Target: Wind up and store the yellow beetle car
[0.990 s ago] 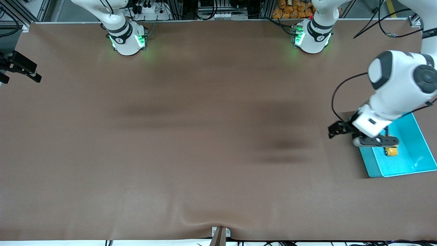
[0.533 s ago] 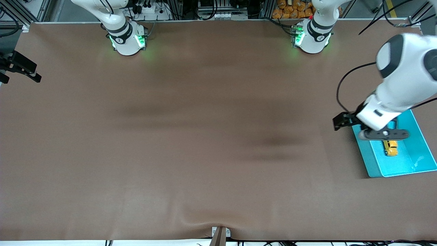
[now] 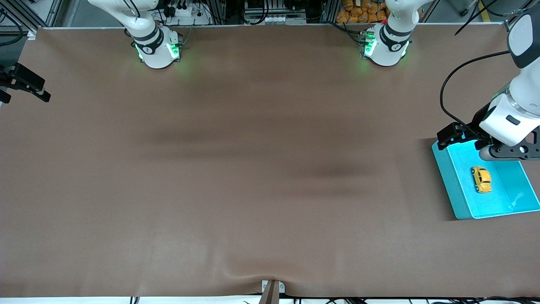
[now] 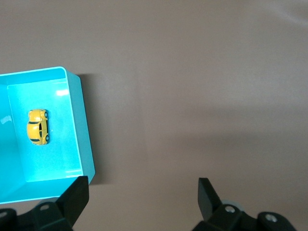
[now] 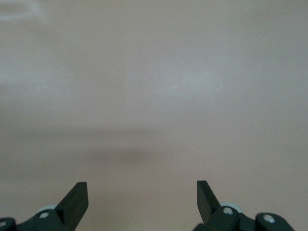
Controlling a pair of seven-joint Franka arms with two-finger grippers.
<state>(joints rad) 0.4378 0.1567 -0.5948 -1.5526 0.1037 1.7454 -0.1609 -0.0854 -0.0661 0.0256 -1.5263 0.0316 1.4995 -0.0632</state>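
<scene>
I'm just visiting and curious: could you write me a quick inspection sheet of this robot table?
Surface: brown table, bare cover.
Job's things: yellow toy car sits inside the turquoise bin at the left arm's end.
Clutter: nothing seen.
Grippers: left gripper open, over the table beside the bin, holding nothing; right gripper open, waiting over bare table.
Cables: black cable loops along the left arm.
Surroundings: frames and wiring along the table edge by the bases.

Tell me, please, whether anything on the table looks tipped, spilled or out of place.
Nothing stands out. The yellow beetle car sits upright on its wheels inside the turquoise bin, clear of the walls; the open left gripper hangs over the bin's edge.
</scene>
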